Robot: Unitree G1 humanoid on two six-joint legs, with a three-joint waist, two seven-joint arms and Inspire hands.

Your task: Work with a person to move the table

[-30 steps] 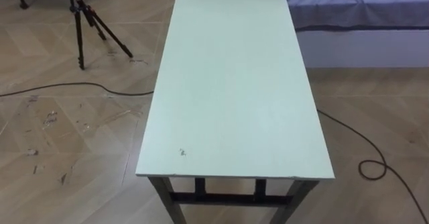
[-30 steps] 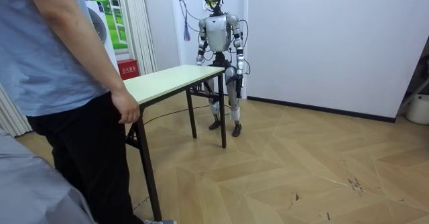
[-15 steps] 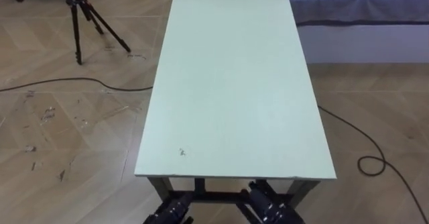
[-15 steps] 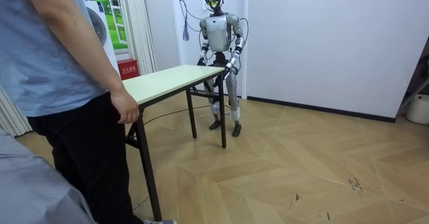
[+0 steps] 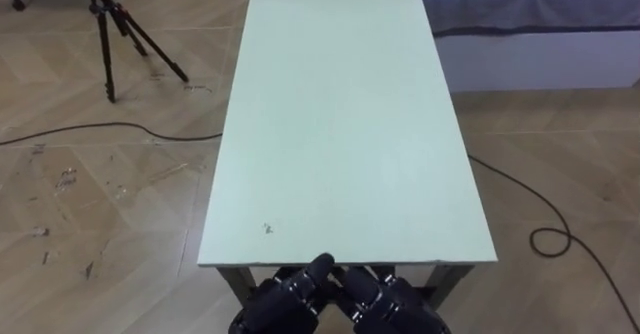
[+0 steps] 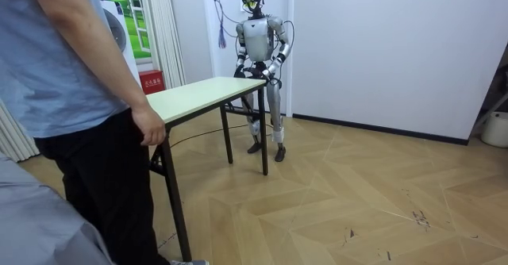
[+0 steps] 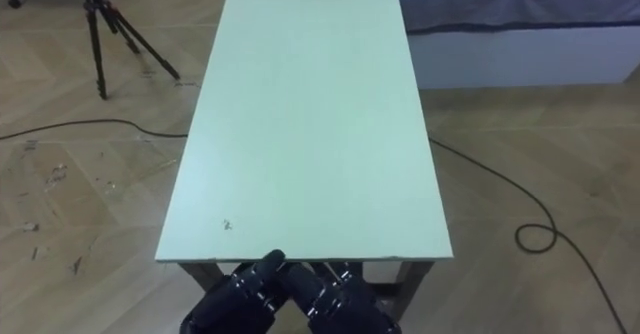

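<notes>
A long table point(image 5: 335, 124) with a pale green top and dark metal legs runs straight away from me. Both my black hands have come up side by side just below its near end. My left hand point(image 5: 285, 299) and right hand point(image 5: 395, 306) have loosely bent fingers with nothing in them; one fingertip reaches the table's edge. In the room view I stand at the table's point(image 6: 202, 94) far end with my arms raised to it. A person point(image 6: 71, 98) in a blue shirt stands at the other end, one hand point(image 6: 148, 130) hanging beside the table's corner.
A black tripod point(image 5: 112, 34) stands on the wooden floor to my left, with a dark cable point(image 5: 100, 129) running past it. To my right is a bed point(image 5: 540, 14) with a blue-grey cover, and another cable point(image 5: 548, 239) loops on the floor.
My two hands have risen from below the picture up to the table's near edge. The person and the table stay where they were.
</notes>
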